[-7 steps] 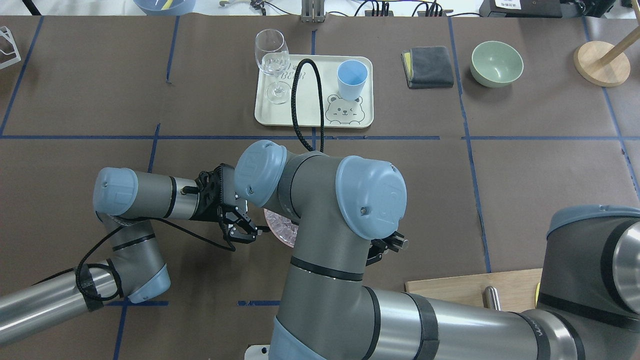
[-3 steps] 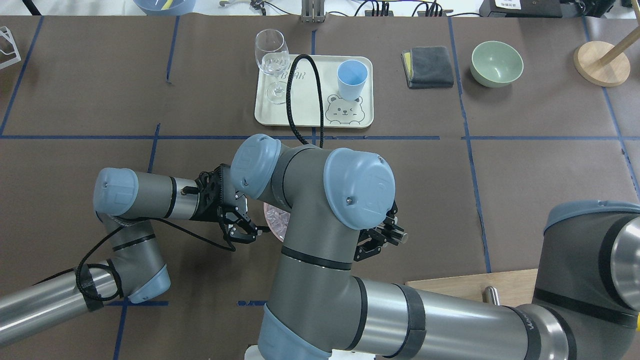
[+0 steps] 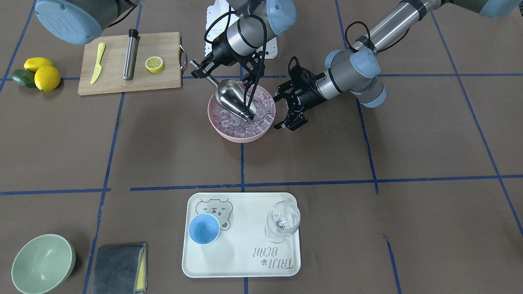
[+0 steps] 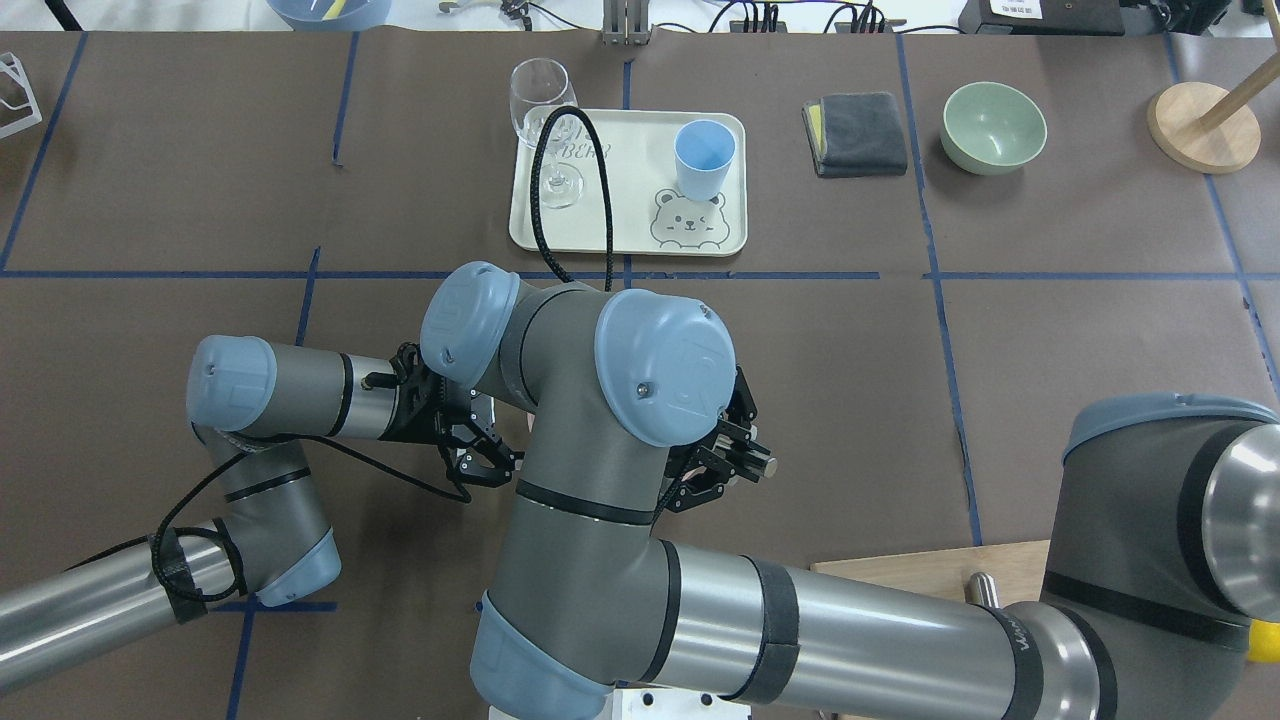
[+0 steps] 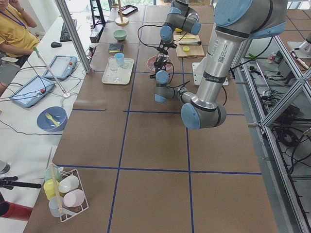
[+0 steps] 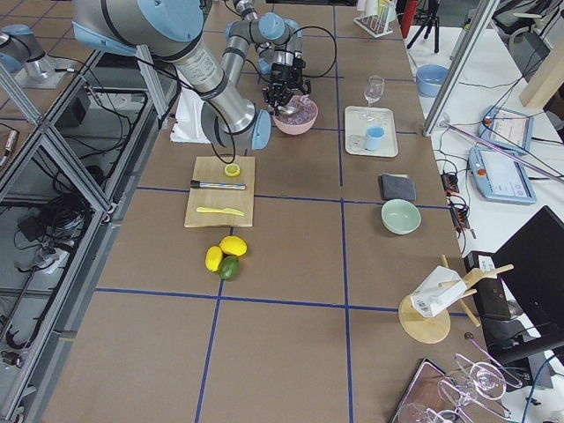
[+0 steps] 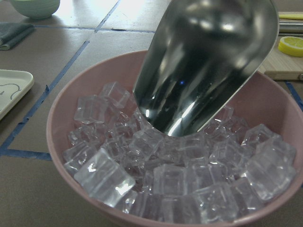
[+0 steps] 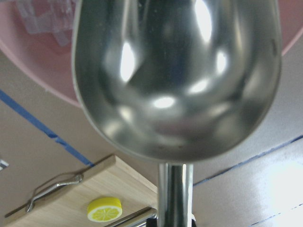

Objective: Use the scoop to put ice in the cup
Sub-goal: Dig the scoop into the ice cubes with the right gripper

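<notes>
Scoop, clamped in the right gripper, sits tip-down in ice.

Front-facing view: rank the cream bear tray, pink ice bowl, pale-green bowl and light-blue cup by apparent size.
Cream rectangular bear tray
Pink ice bowl and pale-green bowl: about alike, not ranked
Small light-blue plastic cup

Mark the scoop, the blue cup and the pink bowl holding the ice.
scoop (image 3: 233, 99): exterior front-facing view, middle of its steel trough.
blue cup (image 3: 204, 228): exterior front-facing view, bare inside bottom.
pink bowl (image 3: 241, 138): exterior front-facing view, outer wall on the side nearest the camera.
</notes>
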Motion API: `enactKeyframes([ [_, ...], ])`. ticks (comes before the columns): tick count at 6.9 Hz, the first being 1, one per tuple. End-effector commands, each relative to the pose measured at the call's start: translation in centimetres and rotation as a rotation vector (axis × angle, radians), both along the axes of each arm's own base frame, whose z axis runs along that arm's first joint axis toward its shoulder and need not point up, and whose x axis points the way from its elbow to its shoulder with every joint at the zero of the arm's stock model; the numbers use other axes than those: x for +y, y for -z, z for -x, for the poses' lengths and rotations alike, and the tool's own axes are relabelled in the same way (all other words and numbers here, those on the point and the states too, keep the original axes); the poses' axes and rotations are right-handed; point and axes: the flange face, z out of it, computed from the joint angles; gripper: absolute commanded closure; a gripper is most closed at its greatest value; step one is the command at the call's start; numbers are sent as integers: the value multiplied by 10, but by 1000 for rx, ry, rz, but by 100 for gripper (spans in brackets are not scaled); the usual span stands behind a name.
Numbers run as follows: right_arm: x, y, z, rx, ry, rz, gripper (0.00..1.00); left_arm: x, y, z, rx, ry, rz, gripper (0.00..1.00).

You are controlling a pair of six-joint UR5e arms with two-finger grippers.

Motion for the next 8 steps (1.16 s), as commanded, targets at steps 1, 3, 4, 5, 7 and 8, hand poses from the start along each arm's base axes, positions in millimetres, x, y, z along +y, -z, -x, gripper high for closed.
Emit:
enactKeyframes([
  [1,-5,-3,9,-16,-2,-10,100,0,0,0,0,1,1,1],
  [3,-5,-4,14,-59,-13,-26,100,0,0,0,0,-1,2,1],
  [4,-6,-7,16,-71,-13,-30,100,0,0,0,0,-1,2,1],
  [5,-4,-7,19,-80,-12,-34,100,0,0,0,0,-1,2,1],
  [7,-1,-10,21,-95,-7,-39,100,0,0,0,0,-1,1,1],
  [8,-1,-9,19,-103,-9,-42,100,0,0,0,0,-1,2,1],
])
